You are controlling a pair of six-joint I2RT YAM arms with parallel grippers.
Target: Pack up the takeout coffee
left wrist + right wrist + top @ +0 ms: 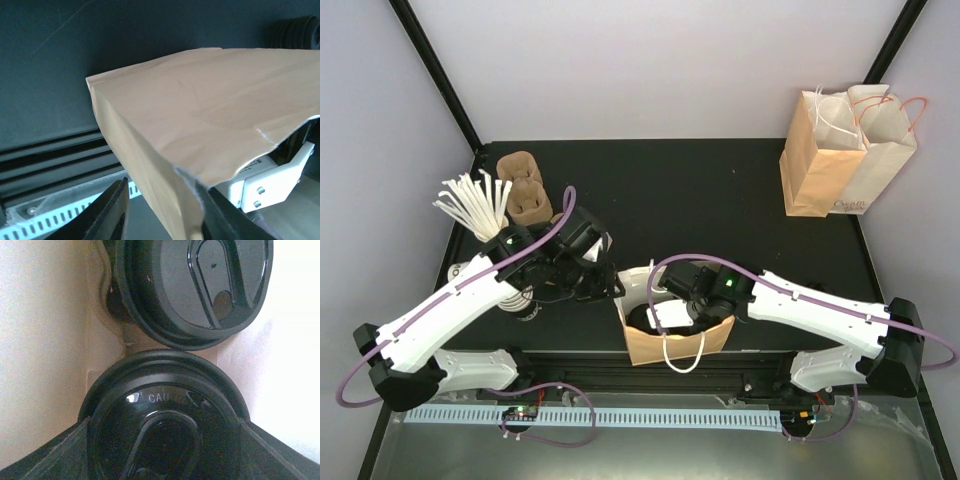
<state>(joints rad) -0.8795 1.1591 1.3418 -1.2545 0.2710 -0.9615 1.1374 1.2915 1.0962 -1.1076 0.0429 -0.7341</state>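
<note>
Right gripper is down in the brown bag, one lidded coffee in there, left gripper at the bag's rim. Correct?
Two, not one: the right wrist view shows a near coffee lid and a far coffee lid in the bag. The right gripper is in it, the left gripper at its rim.

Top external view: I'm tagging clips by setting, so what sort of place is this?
Likely a lab bench staged as a café counter: robot arms, paper bags, cup carriers, lidded takeout coffee.
</note>
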